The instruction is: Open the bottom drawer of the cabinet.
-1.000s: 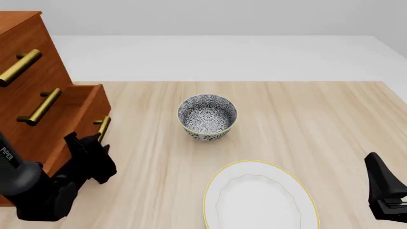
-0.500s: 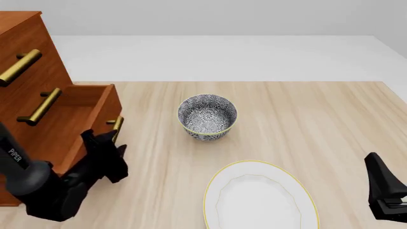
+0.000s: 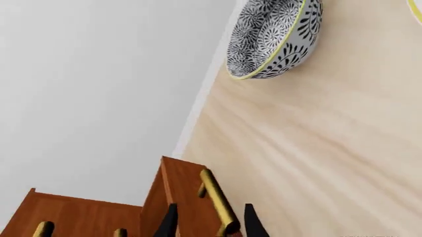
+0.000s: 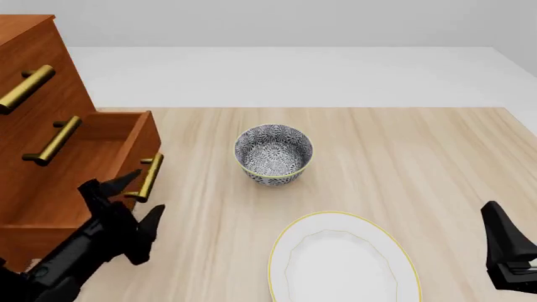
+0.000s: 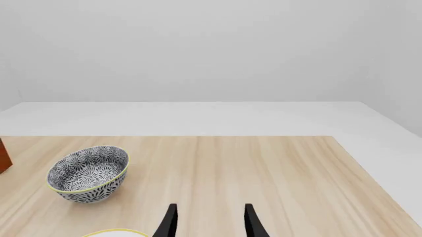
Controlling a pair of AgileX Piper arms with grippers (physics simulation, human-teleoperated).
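The reddish-brown cabinet (image 4: 38,82) stands at the table's left edge. Its bottom drawer (image 4: 100,151) is pulled out toward the bowl, and its brass handle (image 4: 149,178) faces right. My left gripper (image 4: 141,196) is open just in front of that handle, with one finger on each side of the handle's near end and not clamped on it. In the left wrist view the handle (image 3: 216,200) runs between the spread fingertips (image 3: 170,222) of the left gripper (image 3: 209,223). My right gripper (image 4: 502,242) is open and empty at the near right; it also shows in the right wrist view (image 5: 209,219).
A black-and-white patterned bowl (image 4: 273,154) sits mid-table, right of the drawer. A white plate with a yellow rim (image 4: 343,261) lies near the front edge. The two upper drawers stay shut, each with a brass handle (image 4: 52,141).
The drawer slid further out between the earliest frame and 0.5 s ago, then stayed put. My left gripper has let go of the handle, opened and drawn back toward the front.
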